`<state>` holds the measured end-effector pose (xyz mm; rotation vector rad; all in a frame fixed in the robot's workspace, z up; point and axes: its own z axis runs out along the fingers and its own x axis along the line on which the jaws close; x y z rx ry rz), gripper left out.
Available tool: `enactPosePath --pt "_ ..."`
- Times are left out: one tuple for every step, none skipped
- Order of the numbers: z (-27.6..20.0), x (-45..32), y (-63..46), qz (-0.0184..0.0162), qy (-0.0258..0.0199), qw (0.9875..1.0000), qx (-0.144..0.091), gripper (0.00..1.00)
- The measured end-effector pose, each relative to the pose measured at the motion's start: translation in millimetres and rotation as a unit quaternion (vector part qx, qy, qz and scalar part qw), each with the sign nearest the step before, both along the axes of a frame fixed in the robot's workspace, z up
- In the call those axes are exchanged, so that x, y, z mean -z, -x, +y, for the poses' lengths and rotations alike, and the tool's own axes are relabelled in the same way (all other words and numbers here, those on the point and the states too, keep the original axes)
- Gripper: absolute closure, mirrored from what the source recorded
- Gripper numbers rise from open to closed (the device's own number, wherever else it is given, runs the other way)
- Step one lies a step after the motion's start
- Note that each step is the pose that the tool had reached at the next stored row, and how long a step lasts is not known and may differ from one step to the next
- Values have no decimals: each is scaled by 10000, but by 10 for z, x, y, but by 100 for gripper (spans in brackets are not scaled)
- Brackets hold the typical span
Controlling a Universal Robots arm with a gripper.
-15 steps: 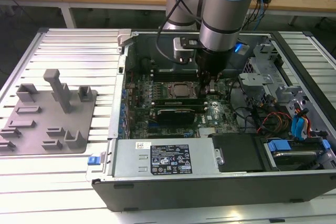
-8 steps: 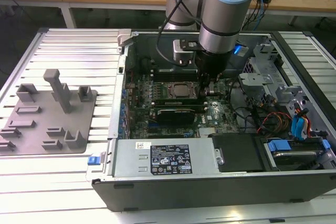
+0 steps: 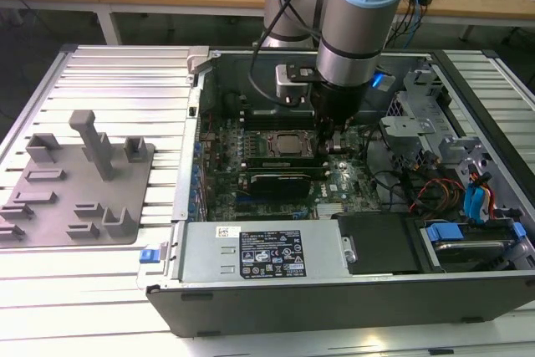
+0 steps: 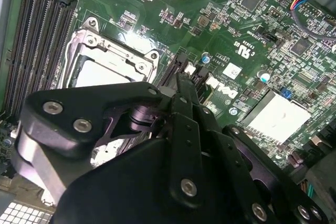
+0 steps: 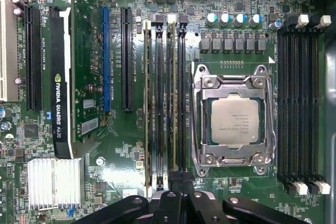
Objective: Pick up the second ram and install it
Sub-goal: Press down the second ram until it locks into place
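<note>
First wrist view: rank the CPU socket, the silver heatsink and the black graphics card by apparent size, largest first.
1. CPU socket, with its metal frame.
2. Black graphics card, a long narrow strip seen edge-on.
3. Silver heatsink.
Card and heatsink look close in area, so that order is unsure.

I see the open computer case (image 3: 468, 114) on the slatted table (image 3: 109, 73); left of the case in the exterior view lies a grey fixture plate (image 3: 75, 194); inside it, the CPU (image 5: 234, 121).
</note>
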<state>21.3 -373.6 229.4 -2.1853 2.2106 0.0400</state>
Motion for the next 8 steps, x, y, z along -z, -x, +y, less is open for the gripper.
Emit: enactPosePath --pt "3 -33 0 -2 -10 10000 1 92" --pt "0 -107 0 0 -1 10000 1 92" --pt "0 -136 0 0 0 10000 1 92" --pt "0 -149 0 0 0 10000 0 92" --pt "1 -149 0 0 -1 10000 0 92" --pt "0 -150 0 -1 -1 10000 0 92" --pt "0 -151 6 0 1 10000 0 92" --pt "0 -151 69 0 1 10000 0 92"
